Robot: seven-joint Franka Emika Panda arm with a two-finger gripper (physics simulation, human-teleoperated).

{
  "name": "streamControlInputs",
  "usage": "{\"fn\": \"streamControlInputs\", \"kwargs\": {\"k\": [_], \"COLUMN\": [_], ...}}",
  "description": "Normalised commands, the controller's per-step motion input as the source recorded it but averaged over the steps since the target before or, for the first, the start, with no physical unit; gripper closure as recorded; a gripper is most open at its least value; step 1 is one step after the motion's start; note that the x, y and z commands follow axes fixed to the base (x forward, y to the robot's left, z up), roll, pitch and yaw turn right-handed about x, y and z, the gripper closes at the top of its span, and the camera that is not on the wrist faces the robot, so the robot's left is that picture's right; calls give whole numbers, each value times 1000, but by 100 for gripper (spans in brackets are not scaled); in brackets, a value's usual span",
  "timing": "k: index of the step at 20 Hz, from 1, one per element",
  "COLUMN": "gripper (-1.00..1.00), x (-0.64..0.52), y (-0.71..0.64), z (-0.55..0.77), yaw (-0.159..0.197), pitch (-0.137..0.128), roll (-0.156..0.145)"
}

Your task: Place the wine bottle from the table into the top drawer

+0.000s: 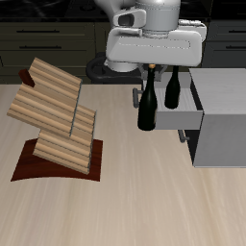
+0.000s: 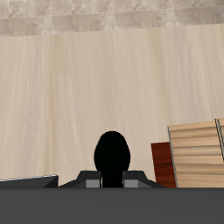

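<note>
My gripper (image 1: 151, 64) is shut on the neck of the near-black wine bottle (image 1: 146, 104) and holds it upright just beside the front end of the pulled-out top drawer (image 1: 188, 115), over the table (image 1: 125, 207). The look-alike second bottle (image 1: 172, 93) stands upright just behind it, within the drawer's outline. In the wrist view the held bottle (image 2: 112, 150) is a black shape between my fingers (image 2: 87, 180), with a grey edge of the drawer (image 2: 26, 182) beside it. I cannot tell whether the bottle's base touches anything.
The grey cabinet (image 1: 223, 125) stands beside the open drawer. A slatted wooden rack (image 1: 58, 113) on a dark-brown base stands on the other side of the table, also in the wrist view (image 2: 197, 153). Dark kitchen cabinets line the back.
</note>
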Motion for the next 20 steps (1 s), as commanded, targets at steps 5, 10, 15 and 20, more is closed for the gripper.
{"fn": "streamControlInputs", "kwargs": {"k": [5,10,15,20], "gripper": [100,100,100,100], "x": [-122,-142,-116,-141], "y": [38,30,-48,-34], "z": [237,209,158,115], "yaw": [-4,10,-9,3], "pitch": [-31,-27,-18,-21], "roll": [8,3,-13,-9]}}
